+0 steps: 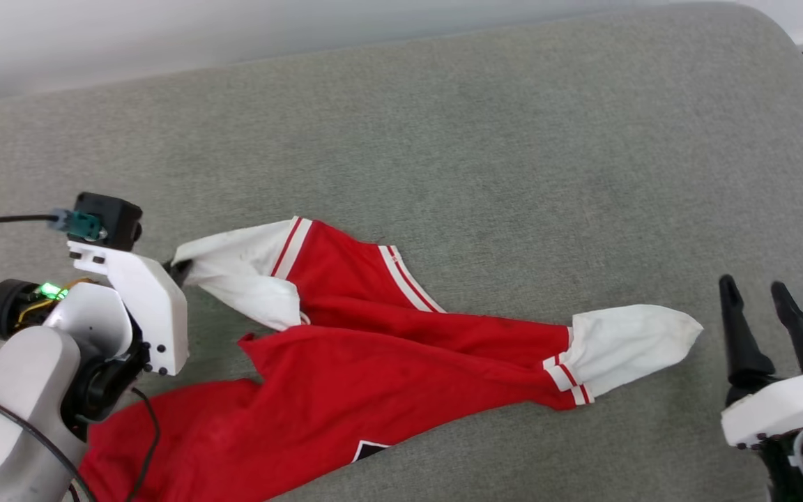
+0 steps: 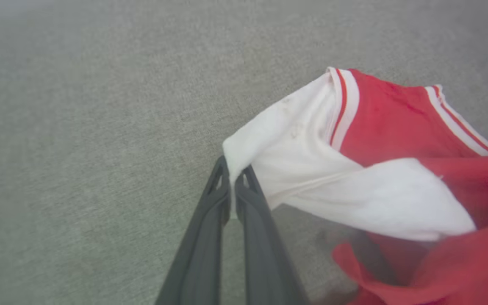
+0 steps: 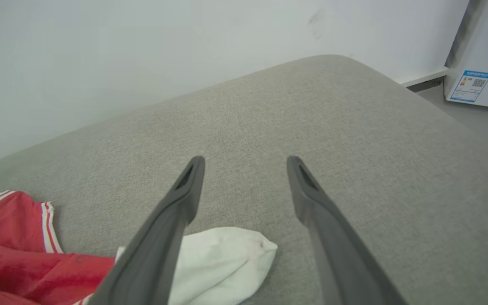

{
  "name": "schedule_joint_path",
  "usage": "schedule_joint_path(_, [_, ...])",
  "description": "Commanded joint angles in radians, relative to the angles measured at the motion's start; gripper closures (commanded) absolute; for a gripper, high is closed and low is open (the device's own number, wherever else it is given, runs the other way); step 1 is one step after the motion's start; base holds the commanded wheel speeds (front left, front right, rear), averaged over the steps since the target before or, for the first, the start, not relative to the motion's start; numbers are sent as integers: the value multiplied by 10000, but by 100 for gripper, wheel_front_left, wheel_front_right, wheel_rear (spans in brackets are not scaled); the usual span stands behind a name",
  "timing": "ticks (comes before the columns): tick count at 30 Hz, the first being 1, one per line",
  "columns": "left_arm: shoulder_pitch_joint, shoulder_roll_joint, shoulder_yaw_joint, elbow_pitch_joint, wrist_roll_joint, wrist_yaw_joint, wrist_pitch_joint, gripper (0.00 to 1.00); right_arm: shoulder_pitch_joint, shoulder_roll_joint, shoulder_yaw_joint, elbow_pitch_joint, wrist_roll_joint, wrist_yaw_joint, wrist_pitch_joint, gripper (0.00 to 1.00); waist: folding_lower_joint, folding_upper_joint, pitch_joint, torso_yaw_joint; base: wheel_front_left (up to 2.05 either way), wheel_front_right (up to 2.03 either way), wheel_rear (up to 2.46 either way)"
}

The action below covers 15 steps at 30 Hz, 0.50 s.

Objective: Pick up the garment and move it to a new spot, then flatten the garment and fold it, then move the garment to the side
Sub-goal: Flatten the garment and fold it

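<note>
The garment (image 1: pixel 373 362) is a red jersey with white sleeves and striped trim, lying crumpled across the grey cushion (image 1: pixel 443 139). A corner of a black numeral peeks out at its lower edge. My left gripper (image 2: pixel 232 169) is shut on the tip of the left white sleeve (image 2: pixel 295 140), which is pulled up off the cushion; in the head view the same gripper (image 1: pixel 173 268) meets that sleeve (image 1: pixel 234 268). My right gripper (image 1: pixel 753 289) stands open to the right of the other white sleeve (image 1: pixel 624 345), apart from it. The wrist view shows its fingertips over bare cushion.
The cushion's rounded far-right corner (image 3: pixel 333 63) drops off to the floor. A white wall (image 3: pixel 142 51) stands behind it. A white box with a blue label (image 3: pixel 472 84) sits on the floor at the right. A black cable (image 1: pixel 18 219) runs from my left wrist.
</note>
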Motion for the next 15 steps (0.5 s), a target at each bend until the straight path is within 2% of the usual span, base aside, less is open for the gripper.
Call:
schedule_joint_path(1, [151, 90, 128, -174, 143, 147, -316, 100, 64, -125, -240, 105, 60, -3, 384, 0, 0, 0, -193, 237, 0, 0, 0])
schedule_joint_path(8, [491, 343, 597, -1465, 538, 785, -1274, 100, 51, -844, -742, 373, 343, -3, 3172, 0, 0, 0, -443, 830, 0, 0, 0])
schedule_joint_path(15, [447, 306, 517, -2592, 762, 1083, -1281, 100, -615, -1569, -365, 917, 650, -3, 5972, 0, 0, 0, -194, 1311, 0, 0, 0])
